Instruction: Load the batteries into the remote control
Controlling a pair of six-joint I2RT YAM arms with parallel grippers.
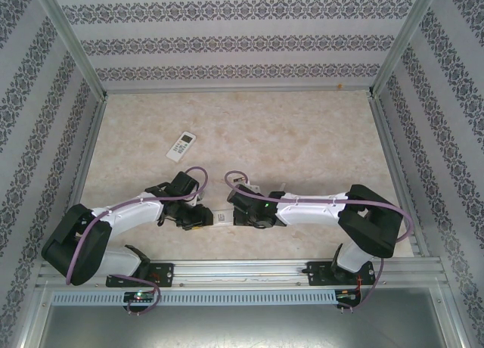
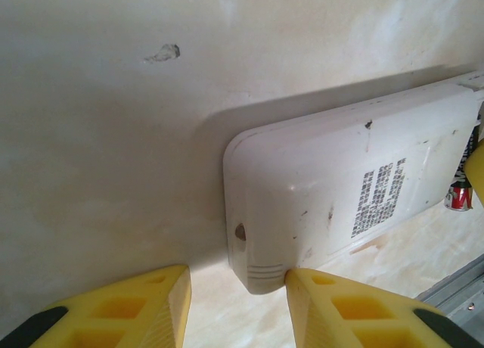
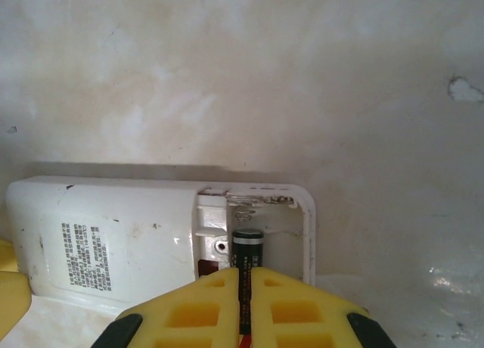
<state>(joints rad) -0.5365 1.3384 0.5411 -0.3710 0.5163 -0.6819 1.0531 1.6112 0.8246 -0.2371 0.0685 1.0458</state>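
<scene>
R gripper [image 3: 244, 277]: yellow plastic fingers w/ moulded pockets, pinched tight on battery [image 3: 247, 246], a slim dark cyl. w/ glossy wrap & flat cap, poking out just past the fingertips at lower centre of right wrist view. Batt. long axis runs up-down in frame, in line w/ the fingers, free end aimed at wire coil spring [image 3: 243, 207] at top of open bay [image 3: 283, 234]; batt. sits inside bay, just short of spring. Remote [image 3: 113, 234]: white smooth plastic, rounded corners, scuffed, printed label, lying back-up on beige marbled table [image 3: 227, 76]; its long axis left-right in frame, i.e. square to batt. L gripper [image 2: 238, 274]: same yellow fingers, narrowly apart; remote's rounded end corner between them at bottom of left wrist view, touching right-hand finger, gap at the other. Second remote [image 1: 181, 146], button side up, upper left of centre in top view, well apart.
</scene>
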